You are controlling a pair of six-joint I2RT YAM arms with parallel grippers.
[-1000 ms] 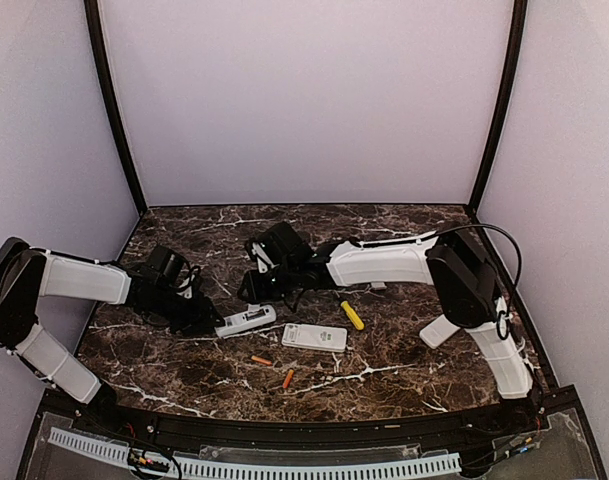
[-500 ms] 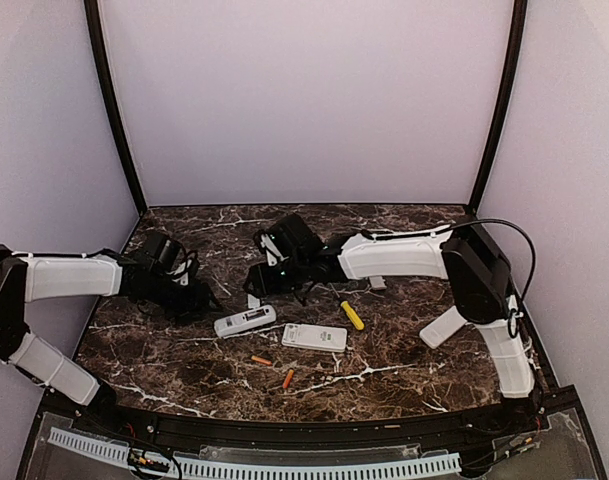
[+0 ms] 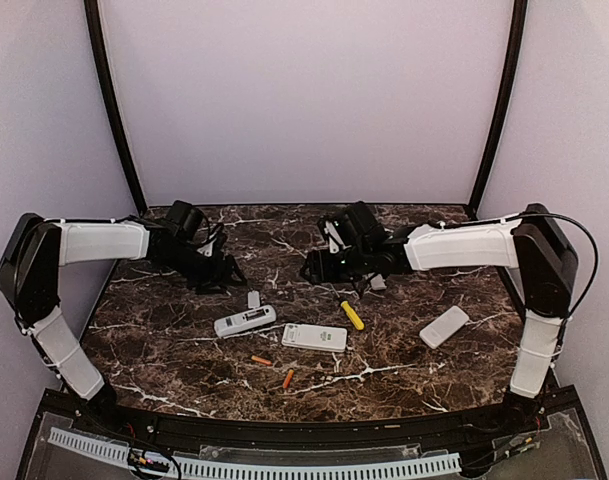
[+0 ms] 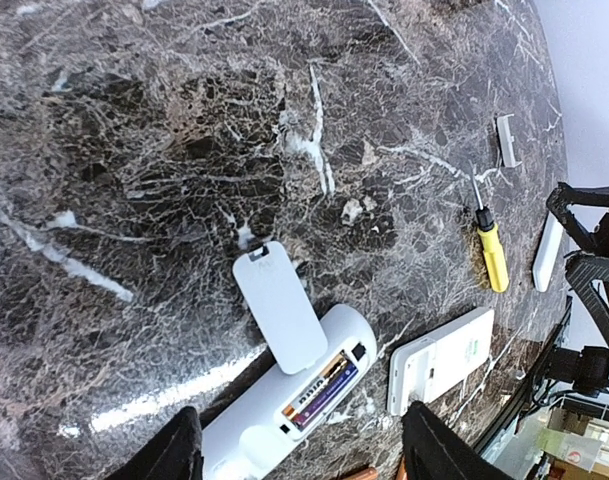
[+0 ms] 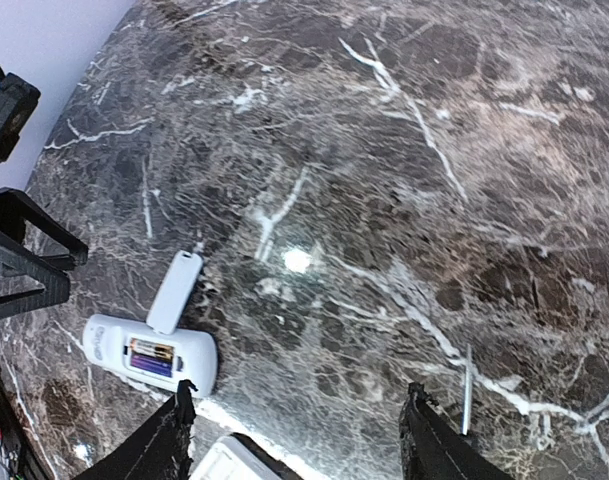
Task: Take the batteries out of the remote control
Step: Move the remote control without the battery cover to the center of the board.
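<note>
The left arm (image 3: 94,241) rises from its base, bends at the elbow and runs inward; the right arm (image 3: 462,245) mirrors it. The left gripper (image 3: 220,272) and right gripper (image 3: 317,268) point down and toward each other, well apart, each with fingers spread and holding nothing.

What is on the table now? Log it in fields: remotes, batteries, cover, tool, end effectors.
open remote: battery bay uncovered, batteries inside
battery cover: off, lying against that remote
loose batteries: two, orange, on the marble nearer the arm bases
other remotes: two, white, lying flat
screwdriver: yellow handle, lying untouched
left end effector: open, empty
right end effector: open, empty
</note>
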